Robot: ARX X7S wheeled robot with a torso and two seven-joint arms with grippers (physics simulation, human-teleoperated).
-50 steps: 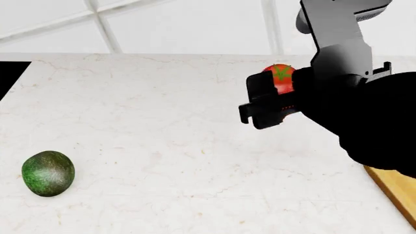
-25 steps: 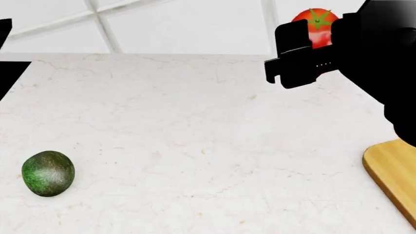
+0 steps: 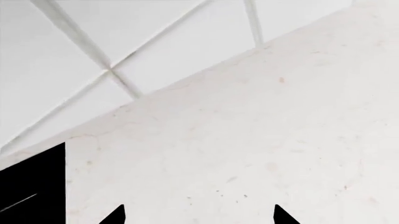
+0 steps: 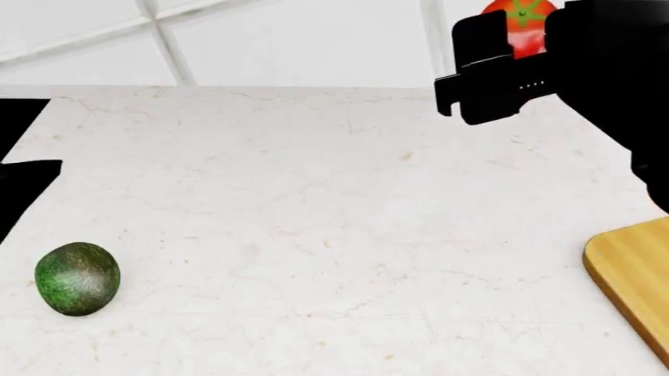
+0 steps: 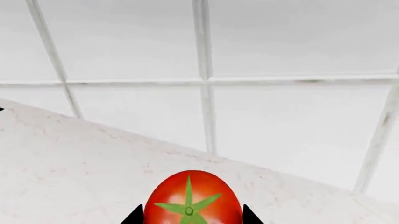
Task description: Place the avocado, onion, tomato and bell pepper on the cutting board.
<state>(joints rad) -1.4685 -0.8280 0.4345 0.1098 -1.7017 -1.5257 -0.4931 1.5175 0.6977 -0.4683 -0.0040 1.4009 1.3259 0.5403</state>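
My right gripper [image 4: 515,35] is shut on the glossy red tomato [image 4: 519,16], which it holds high above the far right of the counter, in front of the tiled wall. The right wrist view has the tomato [image 5: 192,200] wedged between the two fingertips of the right gripper [image 5: 192,217], green calyx facing the camera. The dark green avocado [image 4: 77,279] lies alone at the near left of the counter. A corner of the cutting board [image 4: 632,274] shows at the right edge. My left gripper [image 3: 198,217] is open over bare marble. The onion and bell pepper are out of view.
The white marble counter [image 4: 313,219] meets a white tiled wall [image 4: 293,39] at the back. A dark part of my left arm [image 4: 27,168] juts in at the left edge, where the counter ends in blackness.
The right gripper has risen up and to the right with the tomato, lifting it off the counter and uncovering the board's corner. The left arm has edged into view at the left.
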